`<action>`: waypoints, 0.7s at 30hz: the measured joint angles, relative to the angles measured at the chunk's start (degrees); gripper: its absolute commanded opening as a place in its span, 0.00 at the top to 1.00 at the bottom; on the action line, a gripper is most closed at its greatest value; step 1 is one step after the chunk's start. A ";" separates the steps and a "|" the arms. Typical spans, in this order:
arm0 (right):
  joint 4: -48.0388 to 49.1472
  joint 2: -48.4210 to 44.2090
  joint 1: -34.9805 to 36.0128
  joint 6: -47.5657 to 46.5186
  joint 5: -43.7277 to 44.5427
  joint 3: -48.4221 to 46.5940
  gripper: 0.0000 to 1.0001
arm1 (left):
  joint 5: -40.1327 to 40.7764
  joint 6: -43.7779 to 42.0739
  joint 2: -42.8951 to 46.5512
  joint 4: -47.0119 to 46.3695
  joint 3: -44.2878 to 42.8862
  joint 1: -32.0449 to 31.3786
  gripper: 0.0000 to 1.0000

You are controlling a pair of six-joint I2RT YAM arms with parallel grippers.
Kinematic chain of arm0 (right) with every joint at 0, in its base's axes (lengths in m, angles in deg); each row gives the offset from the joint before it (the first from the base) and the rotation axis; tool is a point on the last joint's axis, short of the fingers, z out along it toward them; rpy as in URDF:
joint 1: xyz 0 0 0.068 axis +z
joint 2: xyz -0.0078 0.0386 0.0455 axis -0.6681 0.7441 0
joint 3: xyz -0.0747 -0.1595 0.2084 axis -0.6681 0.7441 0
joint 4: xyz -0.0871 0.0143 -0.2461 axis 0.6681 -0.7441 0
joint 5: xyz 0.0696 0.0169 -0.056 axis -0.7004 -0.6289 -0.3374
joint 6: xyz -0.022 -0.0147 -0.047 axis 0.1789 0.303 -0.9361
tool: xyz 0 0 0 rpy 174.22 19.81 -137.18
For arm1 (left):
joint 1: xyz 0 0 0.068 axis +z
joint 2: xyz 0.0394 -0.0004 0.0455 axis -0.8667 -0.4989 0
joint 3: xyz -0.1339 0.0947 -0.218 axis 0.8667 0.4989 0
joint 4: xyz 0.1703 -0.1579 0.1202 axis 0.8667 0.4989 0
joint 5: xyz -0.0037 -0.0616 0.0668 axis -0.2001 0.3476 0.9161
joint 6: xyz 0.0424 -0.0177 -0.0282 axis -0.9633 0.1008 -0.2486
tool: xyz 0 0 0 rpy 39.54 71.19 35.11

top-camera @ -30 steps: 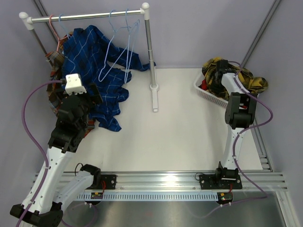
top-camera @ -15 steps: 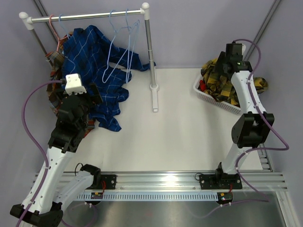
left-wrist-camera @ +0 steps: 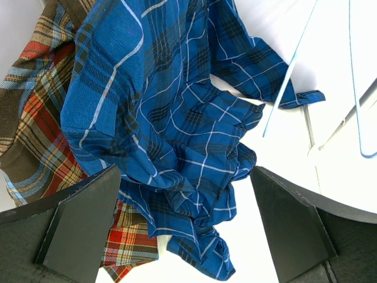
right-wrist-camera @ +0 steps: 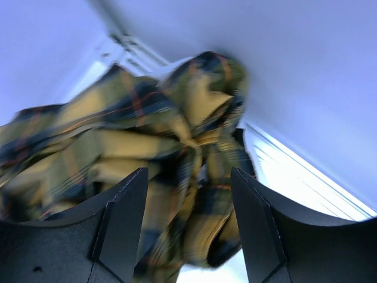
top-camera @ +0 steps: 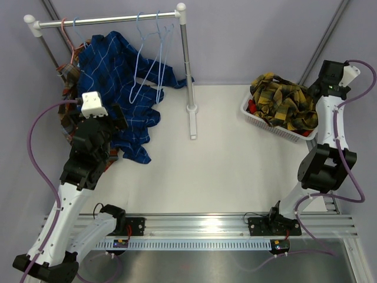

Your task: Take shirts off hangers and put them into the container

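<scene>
A blue shirt (top-camera: pixel 112 76) with thin pale lines hangs from the rail, its lower part bunched on the table. A brown-red plaid shirt (top-camera: pixel 66 79) hangs behind it at the far left. Light blue hangers (top-camera: pixel 147 65) and a pink hanger (top-camera: pixel 69 41) hang on the rail. My left gripper (top-camera: pixel 116 118) is wide open beside the blue shirt (left-wrist-camera: pixel 177 130), with nothing between its fingers. The white container (top-camera: pixel 252 113) holds a yellow-and-black shirt (top-camera: pixel 283 100) over a bit of red shirt (top-camera: pixel 253 107). My right gripper (top-camera: pixel 317 89) stands open above the container's right end, holding nothing; the yellow shirt (right-wrist-camera: pixel 147 135) is blurred below it.
The white-capped rail (top-camera: pixel 112 19) rests on a metal post (top-camera: pixel 186 65) whose foot (top-camera: pixel 192 121) stands mid-table. Purple walls close in the back and sides. A metal rail with both arm bases (top-camera: pixel 206 227) runs along the near edge.
My right gripper opened and let the yellow-and-black shirt drop into the container, then lifted and swung out to the right. The left arm has not moved.
</scene>
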 measured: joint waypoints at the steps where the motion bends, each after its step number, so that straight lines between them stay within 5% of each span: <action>1: 0.17 1.09 -0.63 0.42 0.61 0.13 0.34 | -0.09 0.02 0.00 0.00 0.00 0.00 0.01; 21: 7.39 15.78 -2.40 6.67 11.82 -0.59 0.38 | -1.62 0.46 -0.13 -0.02 0.00 0.00 0.01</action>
